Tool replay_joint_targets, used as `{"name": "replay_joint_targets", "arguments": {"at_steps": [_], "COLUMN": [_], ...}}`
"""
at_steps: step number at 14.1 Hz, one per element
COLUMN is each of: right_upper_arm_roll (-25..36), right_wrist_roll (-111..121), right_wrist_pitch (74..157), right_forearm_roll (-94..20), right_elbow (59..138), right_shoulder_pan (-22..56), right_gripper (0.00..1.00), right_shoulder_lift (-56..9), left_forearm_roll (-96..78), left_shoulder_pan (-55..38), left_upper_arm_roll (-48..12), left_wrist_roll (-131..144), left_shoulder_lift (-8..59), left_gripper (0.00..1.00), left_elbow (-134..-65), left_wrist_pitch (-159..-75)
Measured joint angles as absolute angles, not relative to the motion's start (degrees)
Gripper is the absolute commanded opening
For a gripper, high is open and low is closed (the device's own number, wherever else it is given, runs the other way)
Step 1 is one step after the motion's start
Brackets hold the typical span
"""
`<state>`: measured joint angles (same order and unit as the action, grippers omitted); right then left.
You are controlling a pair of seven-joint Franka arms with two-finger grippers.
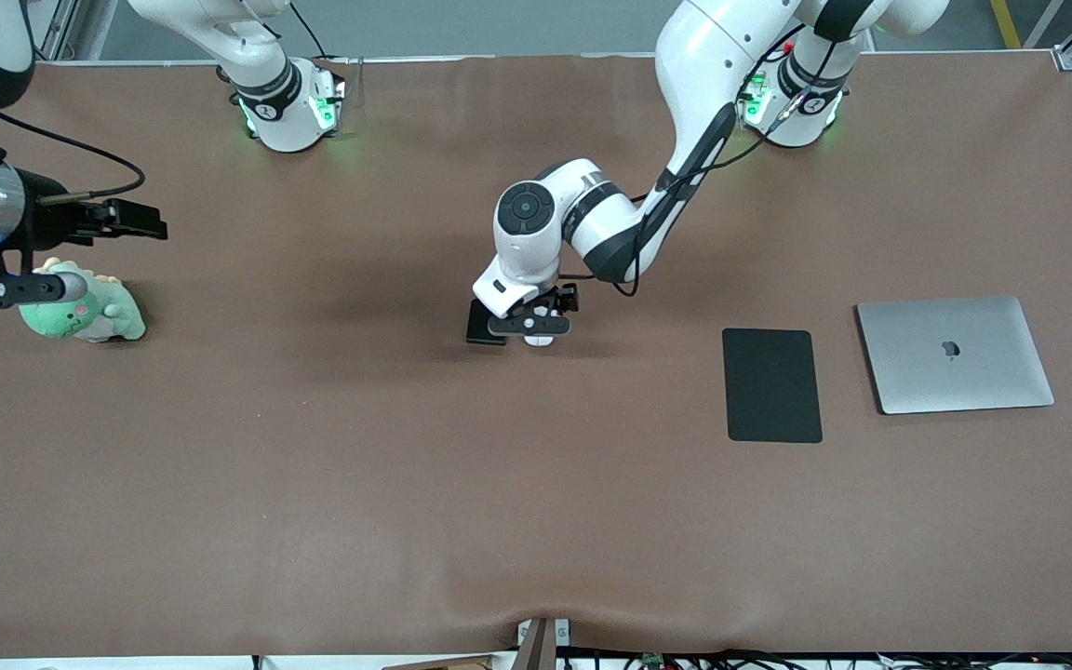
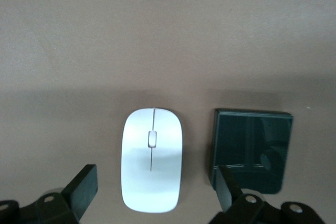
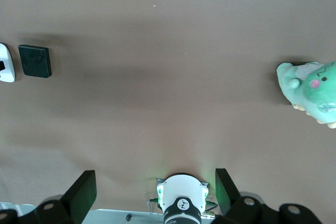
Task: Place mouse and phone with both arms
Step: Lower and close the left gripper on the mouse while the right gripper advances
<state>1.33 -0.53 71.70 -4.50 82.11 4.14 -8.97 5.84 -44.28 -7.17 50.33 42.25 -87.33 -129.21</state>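
My left end effector point(image 2: 152, 195) hangs low over the middle of the surface point(image 1: 313, 484) with its fingers point(image 2: 84, 187) spread wide, and the mouse point(image 2: 152, 158) lies right between them, untouched. The phone point(image 2: 252, 150) sits just beside the mouse, at its 9 o'clock in the front view, with a narrow gap between the two; one of my fingertips stands over the phone's near edge. The mouse looks light, hard and glossy, so I judge it slippery: I would close on its long flanks at mid-length, where the sides run straightest. The phone is a stiff flat slab, best pinched across its short edges. Out toward 3 o'clock lie a black mouse pad point(image 1: 771, 384) and a closed laptop point(image 1: 955, 354). My right end effector point(image 3: 152, 195) is moving, also spread wide, near a green plush toy point(image 1: 89, 312) at the right arm's end.
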Motion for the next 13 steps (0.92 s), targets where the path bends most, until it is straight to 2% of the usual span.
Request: {"name": "replay_joint_targets", "arguments": {"at_steps": [12,13], "right_upper_arm_roll": [1.33,1.33], "right_wrist_roll": [-3.86,-4.56], "right_wrist_pitch": [79.19,79.56], "right_forearm_roll": [-6.64,-6.65], "right_elbow": [90.60,91.21], "right_shoulder_pan": [5.16,5.50], "right_gripper": [1.00,1.00], "right_shoulder_lift": [-8.81,-8.75], "left_forearm_roll": [8.47,8.47], "left_shoulder_pan": [-44.48,-44.48], "left_upper_arm_roll": [-7.14,-7.13], "left_wrist_roll": [50.32,50.32], "left_shoulder_lift": [46.05,46.26], "left_gripper": [1.00,0.76], "left_elbow": [-87.31,-87.31], "left_wrist_pitch": [-129.89,-129.94]}}
